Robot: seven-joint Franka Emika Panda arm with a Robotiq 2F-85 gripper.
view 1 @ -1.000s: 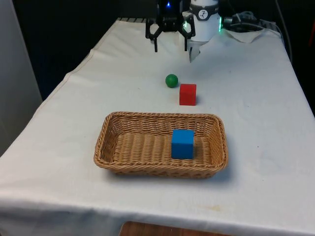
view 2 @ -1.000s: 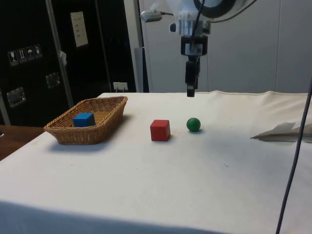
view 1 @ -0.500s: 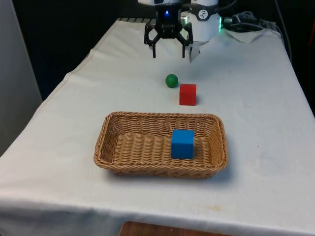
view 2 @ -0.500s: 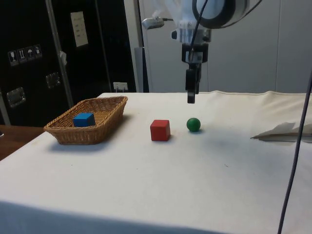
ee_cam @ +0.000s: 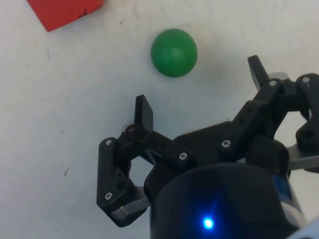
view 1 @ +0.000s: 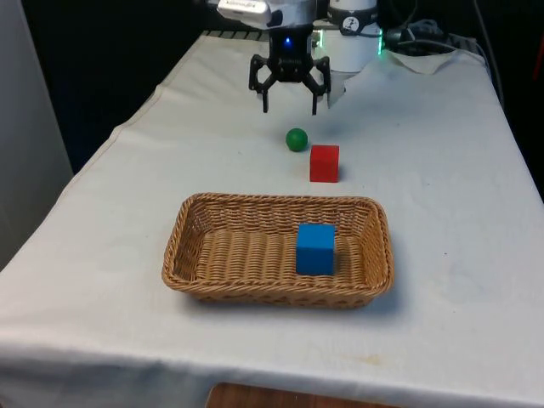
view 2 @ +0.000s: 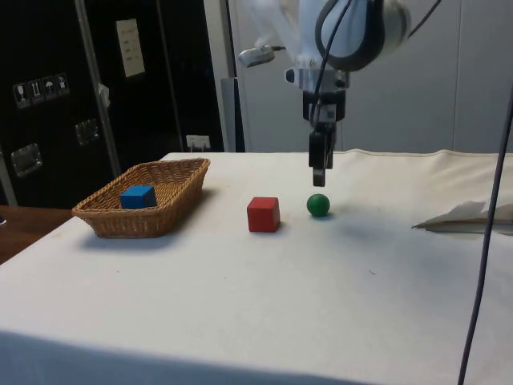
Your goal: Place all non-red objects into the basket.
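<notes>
Above green ball (ee_cam: 174,52), gripper (ee_cam: 199,89) spread wide, clear in wrist view.

On the table (view 1: 102,221), the basket (view 1: 204,255) sits nearest, with a cube (view 1: 315,248) inside it toward the front view's right. Beyond the basket lies a second cube (view 1: 324,162), and the ball (view 1: 296,139) rests just beside it, farther and to the front view's left. The hand (view 1: 289,110) hangs above the ball.

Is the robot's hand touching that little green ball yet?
Apart. In the side view the hand hangs above the green ball, with bare white cloth showing between its fingertips and the ball's top.
</notes>
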